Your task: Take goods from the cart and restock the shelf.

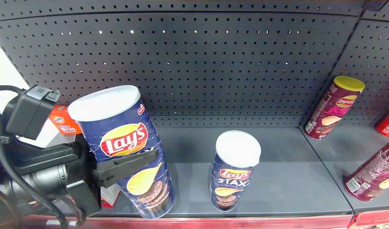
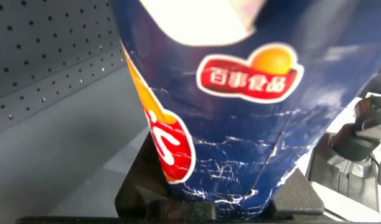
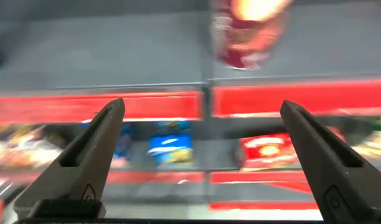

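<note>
Dark grey shelf point(image 1: 277, 178) here, with a perforated back panel point(image 1: 213, 63) behind it and a red edge strip point(image 1: 245, 221) along the front. One blue chip can point(image 1: 234, 171) stands upright near the front, white lid up. Past the seam, on the right board, a maroon can point(image 1: 332, 111) with a yellow lid sits at the back. Another maroon can point(image 1: 372, 176) is nearer the front, and a red can point(image 1: 388, 125) sits at the far edge.

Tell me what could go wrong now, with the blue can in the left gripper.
1. The held can hangs tilted in the left gripper, its base near the front edge of the shelf. Released like this, it may topple or drop off the front.
2. Carried to the right, it could knock over the second can, which stands upright close by.
</note>
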You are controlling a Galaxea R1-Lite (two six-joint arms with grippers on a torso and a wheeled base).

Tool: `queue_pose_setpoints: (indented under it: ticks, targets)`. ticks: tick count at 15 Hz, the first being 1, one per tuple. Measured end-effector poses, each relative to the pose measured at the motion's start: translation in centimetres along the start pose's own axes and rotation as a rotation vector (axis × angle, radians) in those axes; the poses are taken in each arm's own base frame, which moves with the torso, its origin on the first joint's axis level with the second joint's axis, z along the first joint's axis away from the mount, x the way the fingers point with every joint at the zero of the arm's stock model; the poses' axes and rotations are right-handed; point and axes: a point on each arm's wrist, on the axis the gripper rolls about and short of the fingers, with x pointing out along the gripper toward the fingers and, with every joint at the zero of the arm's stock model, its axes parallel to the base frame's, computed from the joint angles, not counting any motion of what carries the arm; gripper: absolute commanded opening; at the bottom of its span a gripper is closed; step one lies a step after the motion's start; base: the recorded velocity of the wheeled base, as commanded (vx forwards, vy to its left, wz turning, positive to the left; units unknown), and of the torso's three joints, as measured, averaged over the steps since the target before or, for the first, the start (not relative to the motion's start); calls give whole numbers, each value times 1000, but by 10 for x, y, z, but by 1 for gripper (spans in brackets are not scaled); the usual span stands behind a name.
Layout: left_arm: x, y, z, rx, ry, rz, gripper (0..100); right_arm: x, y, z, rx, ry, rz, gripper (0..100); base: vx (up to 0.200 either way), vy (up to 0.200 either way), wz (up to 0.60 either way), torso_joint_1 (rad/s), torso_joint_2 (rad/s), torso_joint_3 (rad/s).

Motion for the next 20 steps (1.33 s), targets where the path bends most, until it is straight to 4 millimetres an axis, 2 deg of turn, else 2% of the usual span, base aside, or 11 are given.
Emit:
queue_pose_setpoints:
  ticks: [2,8,14,18,20]
  targets:
    - [-3,-1,-3,-1,5,0,0,-6,-1,-7,-17,-20,-69,100,0,0,0,0,0,0]
    - [-8,-5,-4,-1,2,3,0,-13,-1,-11,-63,-109,-7,100,0,0,0,0,0,0]
    - [-10,-7,4,37,-20,-50,0,-14,-1,-11,-62,-122,-7,100,0,0,0,0,0,0]
    - [-9,-6,1,136,-6,-56,0,-14,-1,-11,-62,-121,-6,100,0,0,0,0,0,0]
    - [-9,-6,-2,130,7,-92,0,-14,-1,-11,-62,-121,-7,100,0,0,0,0,0,0]
